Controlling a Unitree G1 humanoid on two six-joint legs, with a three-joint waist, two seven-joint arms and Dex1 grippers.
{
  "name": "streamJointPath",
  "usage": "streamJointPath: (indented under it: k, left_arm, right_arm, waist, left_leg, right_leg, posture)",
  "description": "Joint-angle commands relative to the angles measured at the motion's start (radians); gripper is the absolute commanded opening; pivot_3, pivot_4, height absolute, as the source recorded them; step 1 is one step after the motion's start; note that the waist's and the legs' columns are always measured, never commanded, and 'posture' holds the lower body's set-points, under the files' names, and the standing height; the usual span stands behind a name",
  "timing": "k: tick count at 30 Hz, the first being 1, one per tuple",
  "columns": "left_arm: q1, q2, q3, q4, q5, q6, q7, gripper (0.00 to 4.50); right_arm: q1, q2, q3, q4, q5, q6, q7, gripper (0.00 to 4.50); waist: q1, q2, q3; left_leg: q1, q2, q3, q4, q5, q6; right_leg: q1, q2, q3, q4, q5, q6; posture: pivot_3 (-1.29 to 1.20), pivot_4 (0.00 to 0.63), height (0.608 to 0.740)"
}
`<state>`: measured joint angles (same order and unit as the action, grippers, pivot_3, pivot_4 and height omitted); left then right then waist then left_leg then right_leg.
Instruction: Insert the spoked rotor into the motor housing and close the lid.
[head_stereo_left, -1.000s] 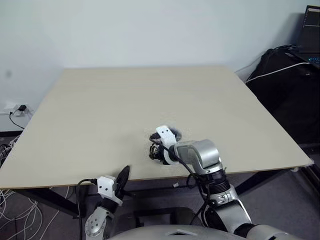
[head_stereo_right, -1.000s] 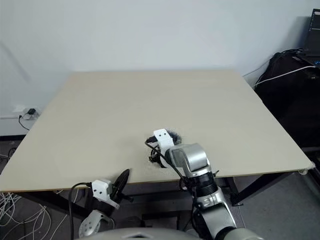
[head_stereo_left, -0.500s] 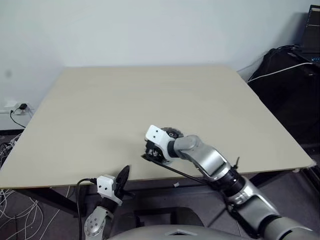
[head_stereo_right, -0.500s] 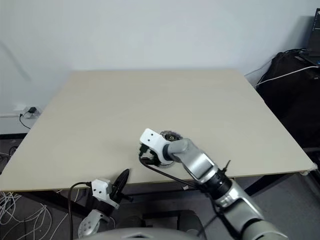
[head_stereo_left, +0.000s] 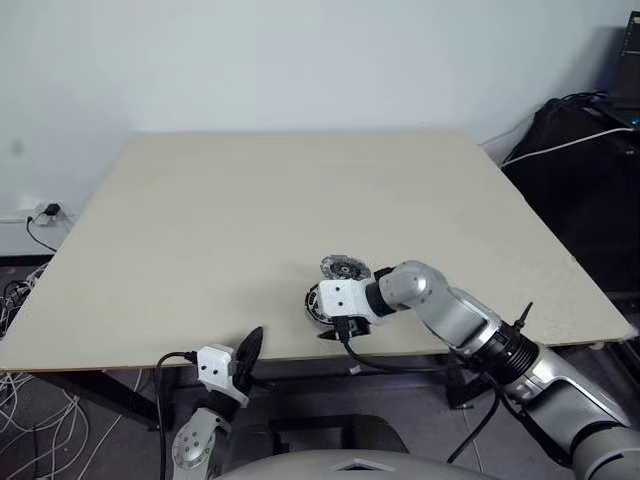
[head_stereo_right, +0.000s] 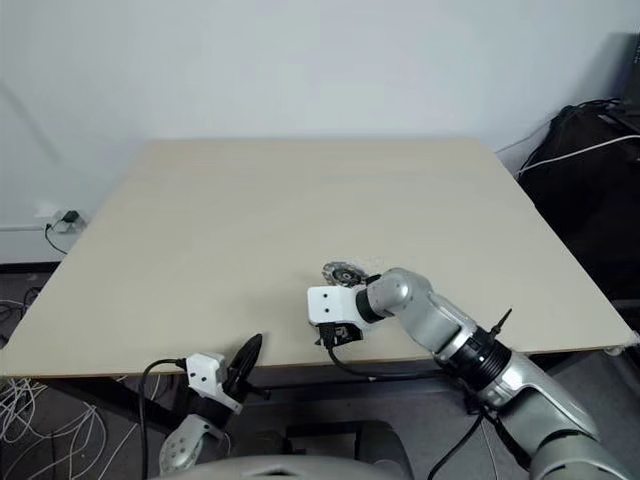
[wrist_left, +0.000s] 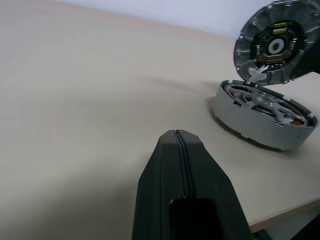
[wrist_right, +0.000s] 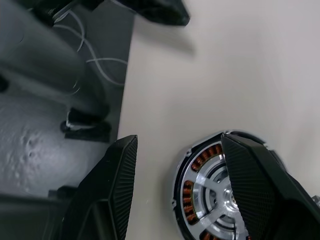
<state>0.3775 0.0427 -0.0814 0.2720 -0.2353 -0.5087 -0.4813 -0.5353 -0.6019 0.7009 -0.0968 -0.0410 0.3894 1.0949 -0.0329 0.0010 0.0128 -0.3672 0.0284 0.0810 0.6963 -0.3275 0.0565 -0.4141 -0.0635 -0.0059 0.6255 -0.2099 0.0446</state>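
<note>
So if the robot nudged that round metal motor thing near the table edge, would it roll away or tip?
Probably neither. The motor housing is a low, wide disc lying flat, so it would likely slide. It looks metal with copper windings, so likely heavy for its size. Its lid stands upright on a hinge and might swing or drop shut if jolted.
</note>
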Motion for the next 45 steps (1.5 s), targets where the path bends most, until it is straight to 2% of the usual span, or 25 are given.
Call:
streamJointPath:
  k: [1, 9, 17, 20, 27, 36, 45]
  left_arm:
    - [-0.008, 0.004, 0.001, -0.028, 0.002, -0.015, -0.007, 0.00]
    - [0.003, 0.014, 0.012, -0.023, -0.005, -0.025, -0.021, 0.00]
    - [-0.022, -0.003, 0.023, 0.091, 0.004, -0.092, -0.036, 0.00]
    - [-0.034, -0.008, 0.030, 0.136, 0.003, -0.121, -0.042, 0.00]
    - [-0.069, -0.014, 0.057, 0.240, -0.014, -0.177, -0.066, 0.00]
    - [-0.089, -0.016, 0.072, 0.277, -0.020, -0.199, -0.088, 0.00]
    - [-0.064, -0.020, 0.062, 0.199, -0.021, -0.193, -0.089, 0.00]
  right_arm:
    - [-0.015, -0.018, -0.026, -0.001, -0.023, -0.030, 0.031, 2.88]
    - [0.000, -0.015, -0.032, 0.076, -0.068, -0.051, 0.042, 2.88]
    - [-0.003, 0.003, -0.035, 0.134, -0.091, -0.066, 0.045, 2.88]
    - [-0.004, 0.011, -0.036, 0.150, -0.101, -0.068, 0.046, 2.29]
    - [-0.005, 0.027, -0.046, 0.170, -0.110, -0.059, 0.049, 0.10]
    - [0.016, 0.048, -0.094, 0.136, -0.078, 0.017, 0.040, 0.06]
    - [0.029, 0.174, -0.270, 0.000, 0.017, 0.450, -0.120, 0.06]
  waist:
    - [0.005, 0.000, 0.000]
    - [0.011, 0.000, 0.000]
    - [0.012, 0.000, 0.000]
    - [0.013, 0.000, 0.000]
    - [0.014, 0.001, 0.000]
    - [0.014, 0.001, -0.001]
    - [0.015, 0.003, 0.000]
  left_leg:
    - [0.000, 0.000, 0.000, 0.000, 0.000, 0.000]
    - [0.000, 0.000, 0.000, 0.000, 0.000, 0.000]
    - [0.001, 0.000, 0.000, 0.000, 0.000, 0.000]
    - [0.001, 0.000, 0.000, 0.000, 0.000, 0.000]
    - [0.001, 0.000, 0.000, 0.000, 0.000, 0.000]
    - [0.001, 0.000, -0.001, 0.000, 0.000, 0.000]
    - [-0.001, 0.000, -0.001, 0.000, 0.000, -0.001]
  right_leg:
    - [0.000, 0.000, 0.000, 0.000, 0.000, 0.000]
    - [-0.001, -0.001, 0.000, 0.000, 0.000, 0.000]
    - [-0.001, -0.001, 0.000, 0.000, 0.000, 0.000]
    - [-0.001, -0.001, -0.001, 0.000, 0.000, 0.000]
    - [0.000, -0.001, -0.001, 0.000, 0.000, 0.000]
    - [0.000, -0.001, -0.001, 0.000, 0.000, -0.001]
    - [-0.003, -0.002, -0.001, 0.001, 0.000, -0.001]
  posture:
    - [0.00, 0.000, 0.740]
    - [0.00, 0.000, 0.740]
    - [0.00, 0.000, 0.740]
    - [0.00, 0.000, 0.740]
    - [0.00, 0.000, 0.740]
    - [0.00, 0.000, 0.740]
    - [0.00, 0.000, 0.740]
